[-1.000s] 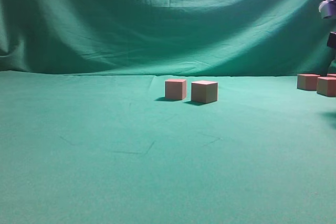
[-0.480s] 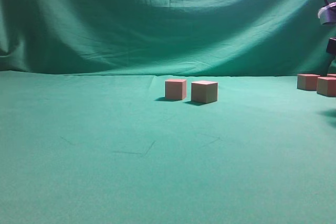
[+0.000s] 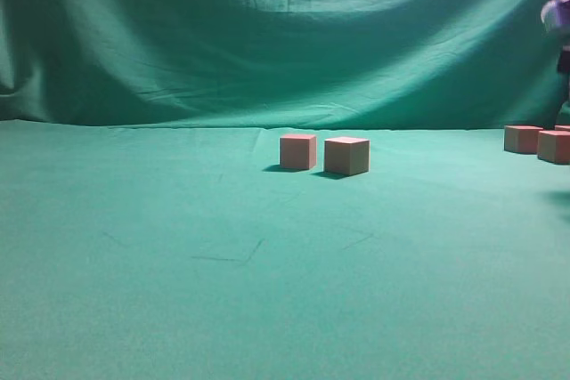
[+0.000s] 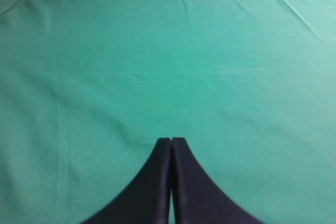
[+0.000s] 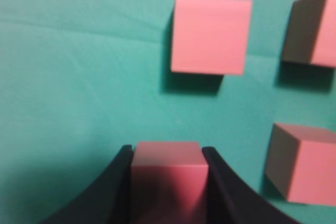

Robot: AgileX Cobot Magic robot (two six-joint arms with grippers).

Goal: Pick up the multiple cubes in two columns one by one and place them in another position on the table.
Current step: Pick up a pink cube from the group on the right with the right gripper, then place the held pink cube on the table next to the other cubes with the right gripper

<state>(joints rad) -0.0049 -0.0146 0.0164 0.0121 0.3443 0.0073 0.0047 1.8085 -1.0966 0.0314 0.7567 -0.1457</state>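
Note:
In the right wrist view my right gripper (image 5: 167,153) is shut on a pinkish-red cube (image 5: 168,174), held above the green table (image 5: 79,77). Three more cubes lie below it: one ahead (image 5: 210,34), one at the upper right (image 5: 312,27), one at the lower right (image 5: 302,163). In the exterior view two cubes (image 3: 297,151) (image 3: 346,156) stand side by side mid-table, and three more (image 3: 522,139) (image 3: 554,146) sit at the right edge. Only a blurred part of the right arm (image 3: 557,15) shows there. My left gripper (image 4: 171,141) is shut and empty over bare cloth.
A draped green backdrop (image 3: 267,33) hangs behind the table. The cloth (image 3: 223,255) has faint creases in front of the middle cubes.
The right arm's part at the exterior view's top right edge has shifted slightly and is now blurred. The cubes on the table have not moved.

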